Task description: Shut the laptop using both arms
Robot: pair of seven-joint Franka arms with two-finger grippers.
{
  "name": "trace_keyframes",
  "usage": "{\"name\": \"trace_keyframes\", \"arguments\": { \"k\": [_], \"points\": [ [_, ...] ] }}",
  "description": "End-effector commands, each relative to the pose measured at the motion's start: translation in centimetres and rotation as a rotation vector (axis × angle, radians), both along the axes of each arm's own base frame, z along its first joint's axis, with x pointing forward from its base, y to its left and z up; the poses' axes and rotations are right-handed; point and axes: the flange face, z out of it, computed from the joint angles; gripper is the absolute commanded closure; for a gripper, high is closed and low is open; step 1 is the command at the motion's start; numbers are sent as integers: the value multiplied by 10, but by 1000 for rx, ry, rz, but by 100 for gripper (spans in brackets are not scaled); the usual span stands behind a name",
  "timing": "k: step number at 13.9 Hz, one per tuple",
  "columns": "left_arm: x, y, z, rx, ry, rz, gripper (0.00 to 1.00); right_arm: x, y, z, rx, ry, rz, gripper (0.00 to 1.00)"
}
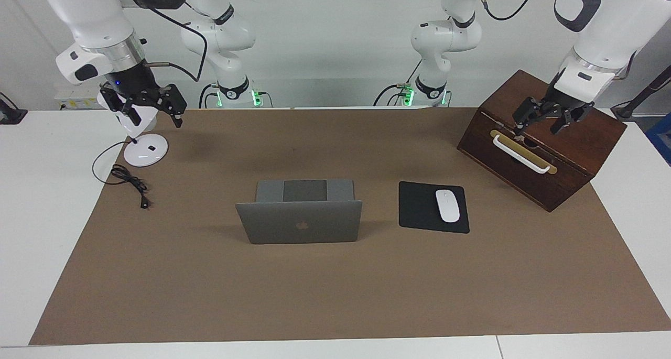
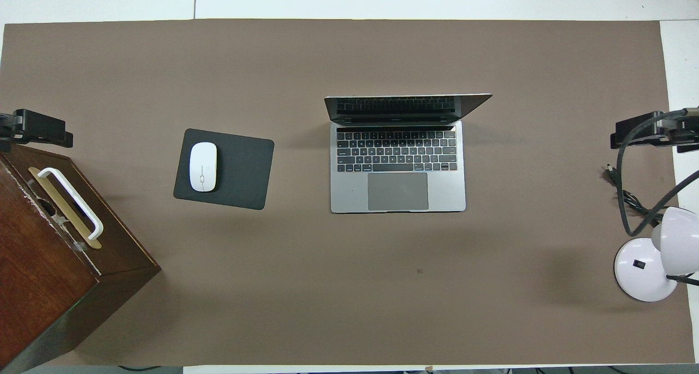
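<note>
Facing view, laptop (image 1: 300, 221) between open claws, apart

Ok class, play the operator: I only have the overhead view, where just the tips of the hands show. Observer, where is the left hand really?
Observer: The left hand hangs open in the air over the wooden box.
Operator: And the right hand?
Observer: The right hand hangs open over the white desk lamp, well away from the laptop.
Operator: Anything on the laptop's lid?
Observer: A pale apple logo at the middle of its outer face.
</note>
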Motion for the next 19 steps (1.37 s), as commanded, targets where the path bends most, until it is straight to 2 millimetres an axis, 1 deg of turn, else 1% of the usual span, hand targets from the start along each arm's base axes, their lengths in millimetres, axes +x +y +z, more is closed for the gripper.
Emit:
{"name": "trace_keyframes", "arguments": {
  "k": [1,5,9,11,13,16,19],
  "points": [
    [-4,2,5,7,-7,10,0,-6,1,1,22,-28,26,0],
    [-4,2,4,7,-6,10,0,-5,-1,2,22,-31,26,0],
    [-4,2,4,7,-6,12,0,-2,-11,4,20,-52,30,0],
    [-4,2,4,7,-6,12,0,-2,-12,3,20,-49,27,0],
    [-4,2,5,5,-7,10,0,-2,-14,3,20,-50,24,2],
    [-4,2,4,7,-4,10,0,-2,-14,2,20,-47,24,7],
    [-4,3,4,7,-4,10,0,-3,-14,1,21,-39,24,8]
  ]
}}
